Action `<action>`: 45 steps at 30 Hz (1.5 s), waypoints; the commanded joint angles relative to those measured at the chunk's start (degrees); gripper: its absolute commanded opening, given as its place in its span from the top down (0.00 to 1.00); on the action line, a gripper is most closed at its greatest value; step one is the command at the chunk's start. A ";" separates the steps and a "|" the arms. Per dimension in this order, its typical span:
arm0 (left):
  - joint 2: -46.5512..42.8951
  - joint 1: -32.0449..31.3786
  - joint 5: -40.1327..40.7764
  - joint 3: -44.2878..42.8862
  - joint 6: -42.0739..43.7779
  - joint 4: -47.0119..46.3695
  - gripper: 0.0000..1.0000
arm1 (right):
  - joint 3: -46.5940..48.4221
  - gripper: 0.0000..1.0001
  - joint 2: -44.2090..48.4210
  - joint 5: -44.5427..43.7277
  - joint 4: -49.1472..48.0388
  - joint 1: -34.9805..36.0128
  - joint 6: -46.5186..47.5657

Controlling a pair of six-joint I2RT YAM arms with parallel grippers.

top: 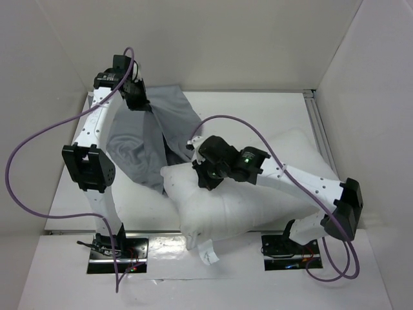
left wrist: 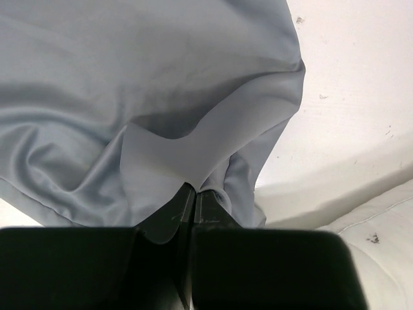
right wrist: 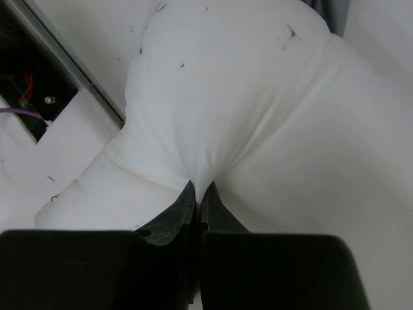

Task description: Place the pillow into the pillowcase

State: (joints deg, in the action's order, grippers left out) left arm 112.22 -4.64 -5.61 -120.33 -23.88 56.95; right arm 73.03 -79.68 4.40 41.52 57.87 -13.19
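The white pillow lies across the middle and right of the table, its tag hanging over the near edge. The grey pillowcase is bunched at the back left, its right edge touching the pillow's left end. My left gripper is shut on a fold of the pillowcase and holds it up at the back left. My right gripper is shut on a pinch of the pillow at its left end, next to the pillowcase.
White walls enclose the table on the left, back and right. A metal rail runs along the right side. The near table edge and an arm base plate show in the right wrist view. Purple cables loop over both arms.
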 commanded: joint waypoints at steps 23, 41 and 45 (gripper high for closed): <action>-17.48 -7.92 5.52 15.04 4.10 0.62 1.00 | 7.21 1.00 -1.63 -25.22 -8.90 -5.48 -11.50; -10.63 -14.87 4.82 7.57 4.11 1.15 1.00 | 2.02 1.00 0.40 -16.10 -11.02 -7.42 -11.24; -9.31 -16.00 3.41 6.43 4.63 1.15 1.00 | 0.79 1.00 0.50 -12.94 -10.49 -6.19 -10.02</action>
State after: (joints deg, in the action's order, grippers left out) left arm 102.15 -19.84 -1.67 -111.57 -19.66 58.30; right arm 73.91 -82.08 -11.16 33.95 50.61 -24.56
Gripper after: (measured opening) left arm 0.102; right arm 0.026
